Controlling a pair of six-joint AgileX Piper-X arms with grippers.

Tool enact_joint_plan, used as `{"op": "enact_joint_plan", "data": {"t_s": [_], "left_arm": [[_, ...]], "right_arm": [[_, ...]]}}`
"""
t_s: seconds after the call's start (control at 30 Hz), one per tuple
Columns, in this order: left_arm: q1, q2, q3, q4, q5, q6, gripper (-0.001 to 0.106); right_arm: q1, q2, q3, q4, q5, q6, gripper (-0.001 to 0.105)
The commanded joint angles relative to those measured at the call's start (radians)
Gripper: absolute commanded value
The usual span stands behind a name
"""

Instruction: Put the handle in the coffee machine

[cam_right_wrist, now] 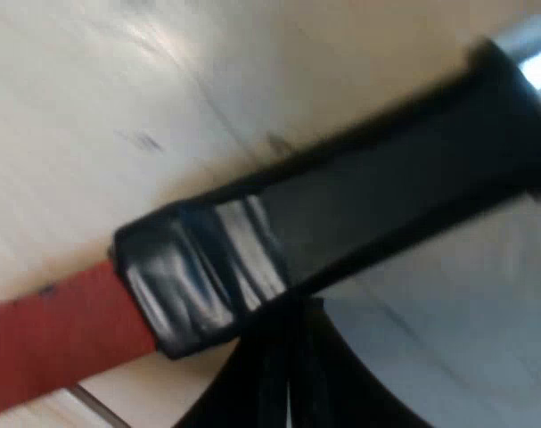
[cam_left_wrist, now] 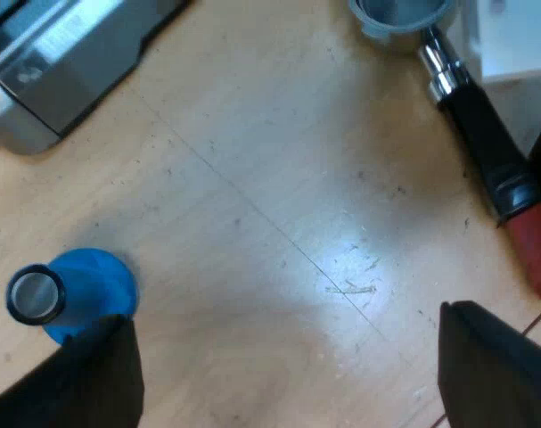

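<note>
Right, the holder (cam_left_wrist: 448,80) is loose on the tabletop (cam_left_wrist: 279,178) and not yet in the espresso machine (cam_left_wrist: 56,62). Its metal basket (cam_left_wrist: 399,18) lies at about one o'clock from the left end effector (cam_left_wrist: 283,357). The dark handle (cam_left_wrist: 488,143) runs back toward three o'clock and finishes in the red end (cam_left_wrist: 533,245).

The left end effector is spread wide over bare wood, holding nothing. The blue tamper (cam_left_wrist: 74,294) stands just beside one finger (cam_left_wrist: 92,374), round about nine o'clock.

On the other arm, the right end effector (cam_right_wrist: 283,366) is close up against the handle, near where black meets red. Gripping or not, I cannot tell.

Handling call: this looks a rigid, head-heavy piece, so the metal end will want to droop, and that glossy black grip looks slick. The best hold is probably square across the dark handle, toward the metal neck rather than out on the red tip.
</note>
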Motion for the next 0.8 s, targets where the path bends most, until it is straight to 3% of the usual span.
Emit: {"op": "enact_joint_plan", "data": {"t_s": [0.03, 0.27, 0.5, 0.7, 0.8], "left_arm": [[-0.005, -0.077, -0.005, 0.012, -0.034, -0.024, 0.070], [-0.005, -0.164, -0.005, 0.100, -0.047, -0.054, 0.070], [-0.005, -0.166, -0.005, 0.107, -0.072, -0.049, 0.070], [-0.005, -0.166, -0.005, 0.107, -0.072, -0.047, 0.070], [-0.005, -0.166, -0.005, 0.105, -0.072, -0.040, 0.070]], "right_arm": [[0.003, 0.042, -0.062, -0.013, -0.027, 0.009, 0.000], [0.003, 0.108, -0.131, -0.118, -0.062, 0.062, 0.000], [0.003, 0.120, -0.139, -0.194, -0.062, 0.113, 0.000], [0.003, 0.087, -0.148, -0.079, -0.058, 0.130, 0.000], [0.003, 0.048, -0.148, -0.006, -0.004, 0.133, 0.000]]}}
